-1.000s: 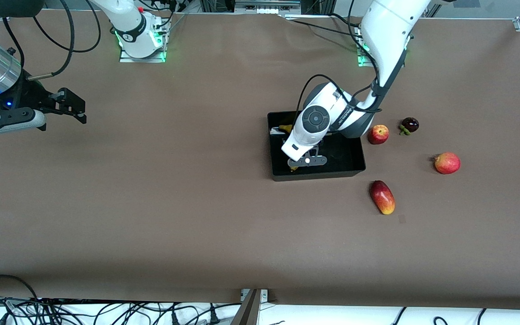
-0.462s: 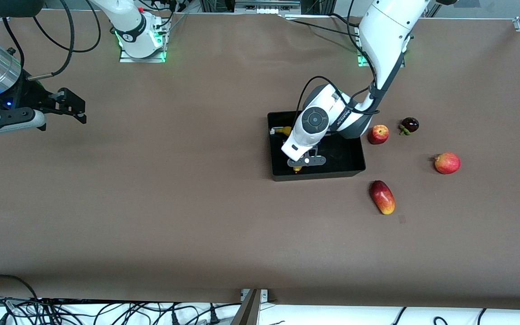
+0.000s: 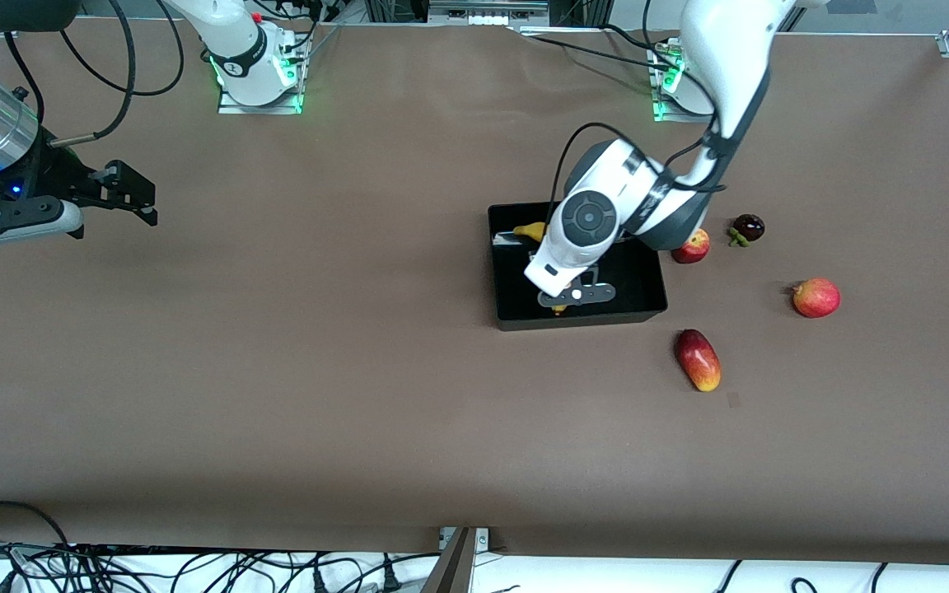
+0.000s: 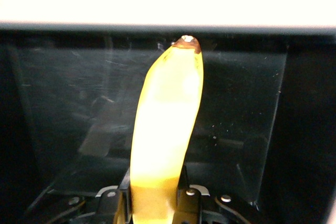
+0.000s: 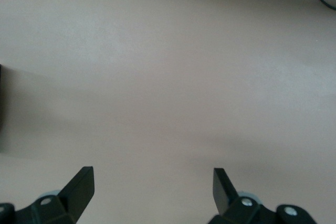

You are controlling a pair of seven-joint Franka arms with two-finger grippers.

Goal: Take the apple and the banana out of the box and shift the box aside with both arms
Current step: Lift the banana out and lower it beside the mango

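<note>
The banana [image 4: 167, 129] is inside the box [image 3: 507, 284], pinched around its middle between the fingers [image 4: 184, 195] of the left gripper [image 3: 561, 303], its dark tip pointing toward a box wall. The box sits around the middle of the tabletop [image 3: 318, 395], somewhat toward the left arm's end. The apple [image 3: 693, 245] already lies on the tabletop just beside the box's wall at the left arm's end, so that part looks done. The banana is gripped but not clear of the box, and the two-arm move of the box has not begun.

The right gripper [image 3: 124, 198] waits over the tabletop's edge at the right arm's end, fingers [image 5: 79, 187] spread wide and holding nothing.

In the front view the left arm's wrist covers most of the banana and part of the apple; whether the banana rests on the box floor or is lifted cannot be told. Three other fruits lie toward the left arm's end.
</note>
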